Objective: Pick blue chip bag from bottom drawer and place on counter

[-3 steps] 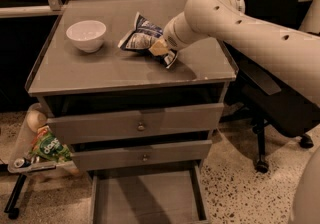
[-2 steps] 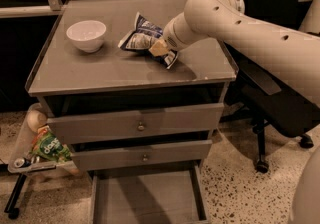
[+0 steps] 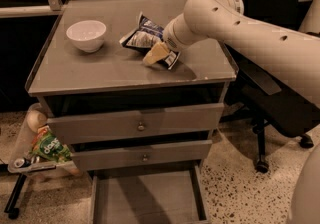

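The gripper has opened since a second ago; the arm is holding its pose. Nearest us, the wide shallow grey bottom drawer (image 3: 145, 198) is standing open. Above it, the crumpled dark-blue-and-silver foil blue chip bag (image 3: 142, 35) is lying on the flat grey metal counter (image 3: 100, 70), right of the round white bowl (image 3: 86, 34). The tan gripper (image 3: 157, 54) is resting on the bag's near edge; it is open, not clamped. To come away cleanly it should be lifting straight up, so the foil isn't dragging along.

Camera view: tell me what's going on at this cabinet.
The robot's arm reaches over the counter, with its gripper down at the blue chip bag. The bag lies on the counter, beside a white bowl. The bottom drawer stands pulled out below, so the bag is out of it and on top.
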You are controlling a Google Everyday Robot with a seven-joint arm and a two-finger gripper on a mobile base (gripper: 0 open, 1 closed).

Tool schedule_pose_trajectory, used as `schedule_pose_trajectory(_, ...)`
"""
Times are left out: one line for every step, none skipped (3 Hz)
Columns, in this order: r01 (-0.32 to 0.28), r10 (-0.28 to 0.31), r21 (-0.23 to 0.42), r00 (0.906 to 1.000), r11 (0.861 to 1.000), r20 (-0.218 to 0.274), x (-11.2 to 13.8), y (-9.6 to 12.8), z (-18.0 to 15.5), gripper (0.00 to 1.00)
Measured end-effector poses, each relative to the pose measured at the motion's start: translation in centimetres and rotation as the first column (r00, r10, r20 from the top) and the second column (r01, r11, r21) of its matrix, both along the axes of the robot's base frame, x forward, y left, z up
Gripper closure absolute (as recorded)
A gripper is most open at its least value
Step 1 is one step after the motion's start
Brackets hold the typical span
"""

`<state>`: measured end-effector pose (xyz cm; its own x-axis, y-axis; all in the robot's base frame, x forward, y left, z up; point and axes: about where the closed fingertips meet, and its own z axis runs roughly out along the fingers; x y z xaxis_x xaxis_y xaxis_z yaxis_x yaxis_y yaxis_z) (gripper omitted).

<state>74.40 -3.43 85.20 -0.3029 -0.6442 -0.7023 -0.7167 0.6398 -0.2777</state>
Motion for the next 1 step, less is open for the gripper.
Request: schedule_pose_trajectory(0.000, 0.000, 0.000, 1.0000, 1.000, 0.000, 0.00, 0.00, 0.00, 0.00)
